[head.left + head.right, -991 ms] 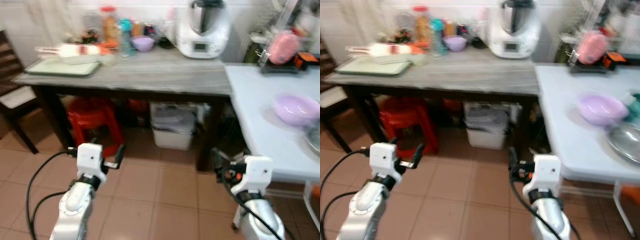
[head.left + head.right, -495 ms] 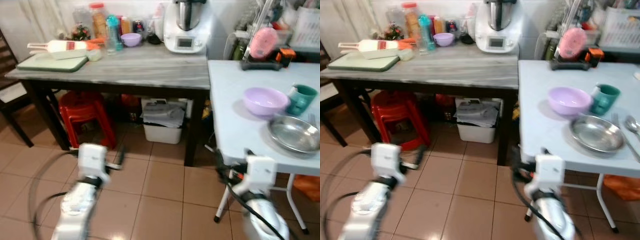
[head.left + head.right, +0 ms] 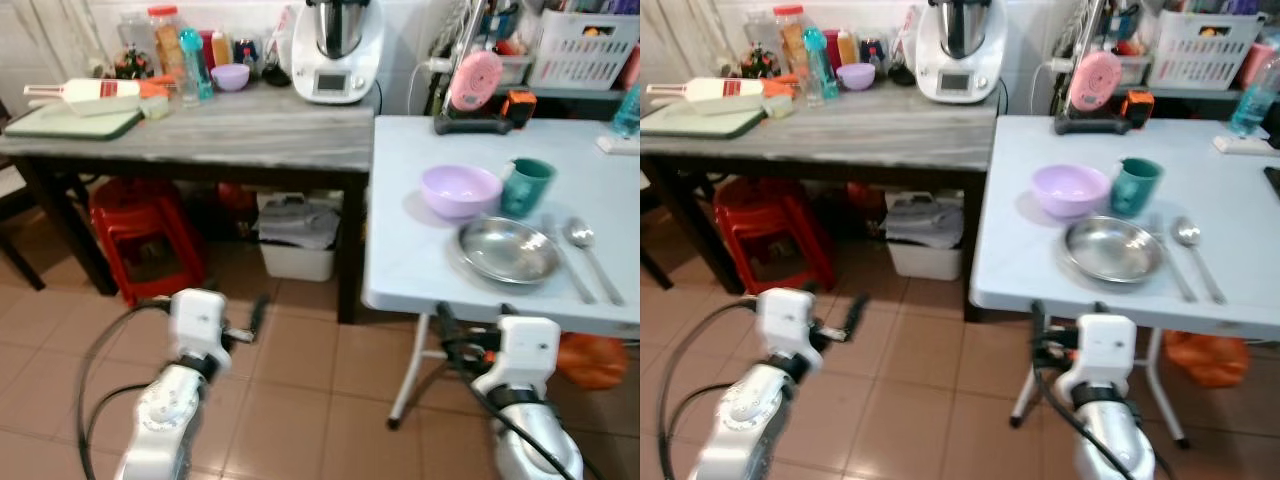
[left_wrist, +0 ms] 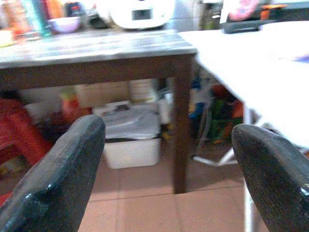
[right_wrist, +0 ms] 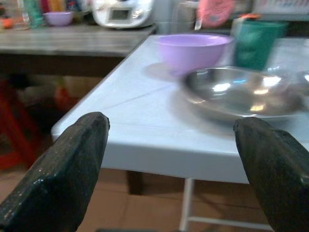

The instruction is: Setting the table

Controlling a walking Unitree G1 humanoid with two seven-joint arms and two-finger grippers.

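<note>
Pale blue table [image 3: 420, 270] stands on the robot's right side in the left eye view, and on it sit a purple bowl [image 3: 460, 190], a green cup [image 3: 525, 185] just beside the bowl, a shiny metal plate [image 3: 508, 250] in front of them, and a spoon [image 3: 583, 240] next to the plate. No writing can be read on any of them. In the right eye view a grey wooden table [image 3: 880, 125] holds a white kitchen machine [image 3: 958, 55], and a red stool [image 3: 765, 230] stands under it. The left wrist view shows the left gripper [image 4: 164, 179] at about table-top height over the tile floor, its two black fingers spread wide and holding nothing. The right wrist view shows the right gripper [image 5: 174, 169] facing the blue table's edge, fingers wide apart and empty too.
</note>
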